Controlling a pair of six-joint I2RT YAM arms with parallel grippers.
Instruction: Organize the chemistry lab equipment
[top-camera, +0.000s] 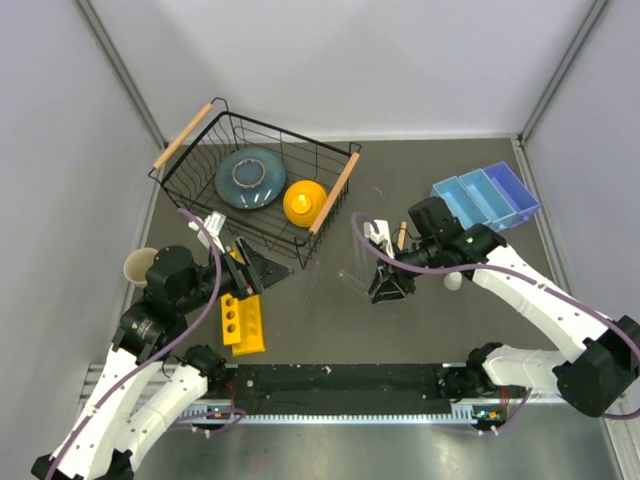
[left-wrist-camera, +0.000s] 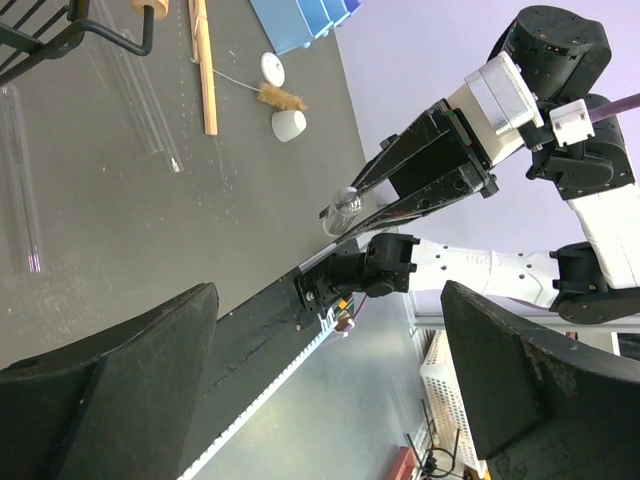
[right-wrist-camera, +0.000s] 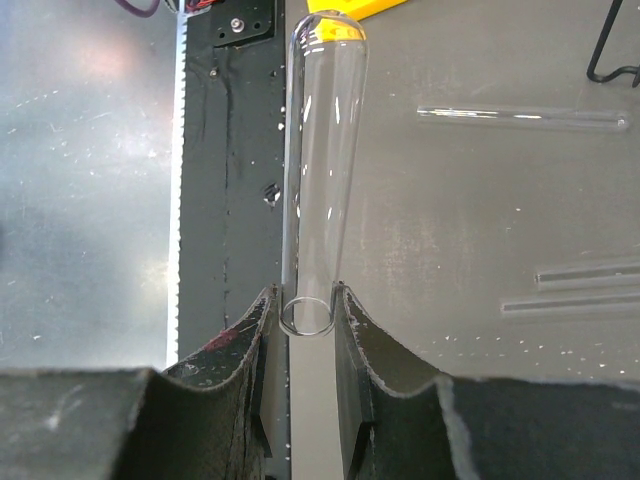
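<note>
My left arm is bent at the elbow, and my left gripper (top-camera: 256, 266) points toward the middle with its jaws spread wide, holding nothing. My right arm folds in from the right side. My right gripper (right-wrist-camera: 306, 302) pinches a clear glass tube (right-wrist-camera: 322, 150) at its open end.

One tube (right-wrist-camera: 318, 170) is sitting between the right pincer's (right-wrist-camera: 305, 300) fingers; three more are lying beside it. Near that pincer are lying one stick (left-wrist-camera: 205, 70), one brush (left-wrist-camera: 280, 98) and two white pieces (left-wrist-camera: 288, 124); farther off are sitting three blue bins (top-camera: 485, 195) and one basket (top-camera: 183, 135).
</note>
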